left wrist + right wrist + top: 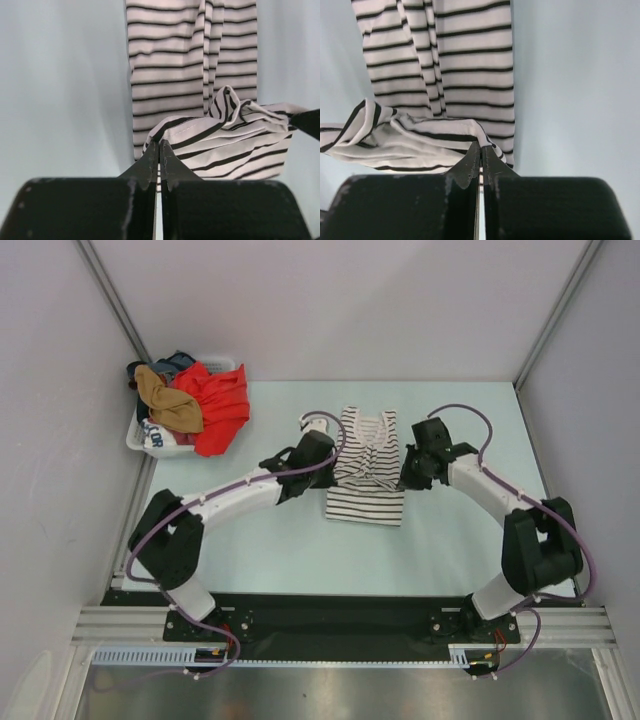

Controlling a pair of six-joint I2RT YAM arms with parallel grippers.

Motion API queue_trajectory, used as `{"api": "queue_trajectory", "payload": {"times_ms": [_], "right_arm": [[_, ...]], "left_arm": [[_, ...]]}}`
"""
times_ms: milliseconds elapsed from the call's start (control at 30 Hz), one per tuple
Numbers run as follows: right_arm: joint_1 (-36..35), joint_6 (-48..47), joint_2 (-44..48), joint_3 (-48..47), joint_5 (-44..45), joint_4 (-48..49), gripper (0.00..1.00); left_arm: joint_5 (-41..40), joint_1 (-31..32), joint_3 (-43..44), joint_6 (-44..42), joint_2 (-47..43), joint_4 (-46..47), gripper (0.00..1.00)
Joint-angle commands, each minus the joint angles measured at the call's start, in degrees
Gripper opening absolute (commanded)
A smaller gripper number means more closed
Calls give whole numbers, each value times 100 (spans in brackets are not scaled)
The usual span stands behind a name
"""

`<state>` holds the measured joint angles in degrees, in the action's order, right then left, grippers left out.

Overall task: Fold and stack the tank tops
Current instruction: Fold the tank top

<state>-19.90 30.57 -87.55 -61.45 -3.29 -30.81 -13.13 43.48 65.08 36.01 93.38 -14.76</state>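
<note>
The white tank top with thin black stripes lies lengthwise mid-table, straps at the far end, its middle bunched up. My left gripper is shut on its left edge; in the left wrist view the left gripper pinches a lifted fold of the striped top. My right gripper is shut on its right edge; in the right wrist view the right gripper pinches a fold of the striped top. The tan-brown tank top lies crumpled on the basket's pile.
A white plastic laundry basket stands at the far left, heaped with a red garment and dark clothes. Grey walls close in the table on the left, right and back.
</note>
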Motion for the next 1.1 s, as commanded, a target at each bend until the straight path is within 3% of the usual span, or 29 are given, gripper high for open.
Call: {"api": "queue_trajectory", "payload": {"times_ms": [0,300,1067], "right_arm": [[83,-253,-507,-638,170,163,1],[399,-244,-1308,-1009,127,462,2],[750,-438,-2081,-2081,-128,462,4]], "left_arm": [[336,-340,646,-436,538,35,0],[864,-710,1393,-639,1568,246,0],[926,-982,2140,-850,1946,140,1]]}}
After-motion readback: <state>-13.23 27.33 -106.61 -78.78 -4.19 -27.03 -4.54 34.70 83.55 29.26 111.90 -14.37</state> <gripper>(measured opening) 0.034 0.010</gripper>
